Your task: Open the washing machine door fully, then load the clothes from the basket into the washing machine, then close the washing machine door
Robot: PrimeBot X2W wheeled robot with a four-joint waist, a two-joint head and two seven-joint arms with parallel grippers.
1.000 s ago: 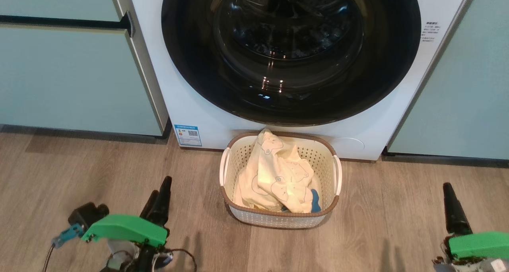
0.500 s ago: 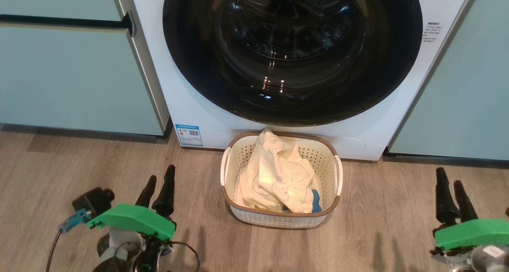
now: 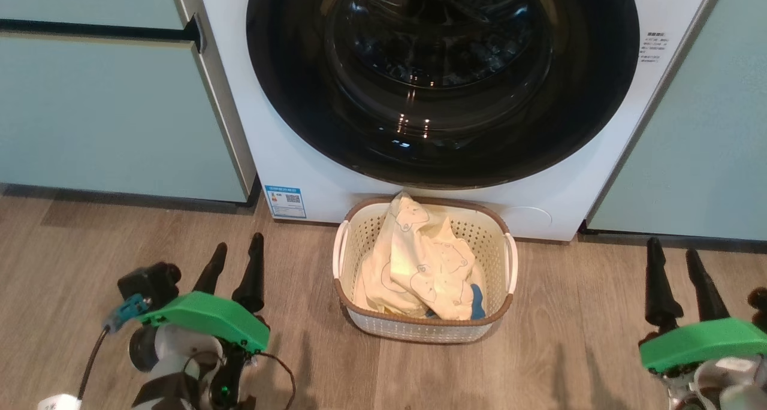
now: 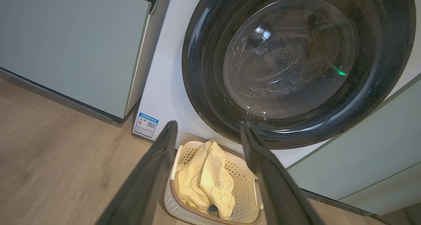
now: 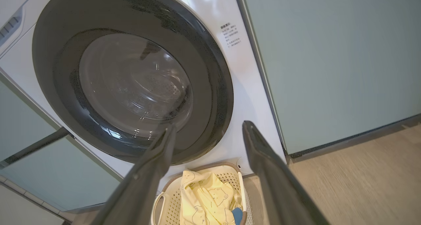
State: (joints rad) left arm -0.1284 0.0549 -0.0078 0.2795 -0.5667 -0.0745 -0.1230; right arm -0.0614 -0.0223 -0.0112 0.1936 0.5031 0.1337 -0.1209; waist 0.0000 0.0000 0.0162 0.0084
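Wood floor (image 3: 569,338): basket (image 3: 419,332) with clothes (image 3: 419,266) before closed washing machine door (image 3: 299,98); left tool (image 3: 238,244), right tool (image 3: 673,248) wide, empty.

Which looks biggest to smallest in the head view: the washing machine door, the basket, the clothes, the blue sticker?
1. washing machine door, even cropped at the top
2. basket
3. clothes, inside it
4. blue sticker

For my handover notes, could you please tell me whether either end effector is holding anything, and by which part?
Nothing is held: the left end effector and the right end effector both stand open and empty, clear of the basket.
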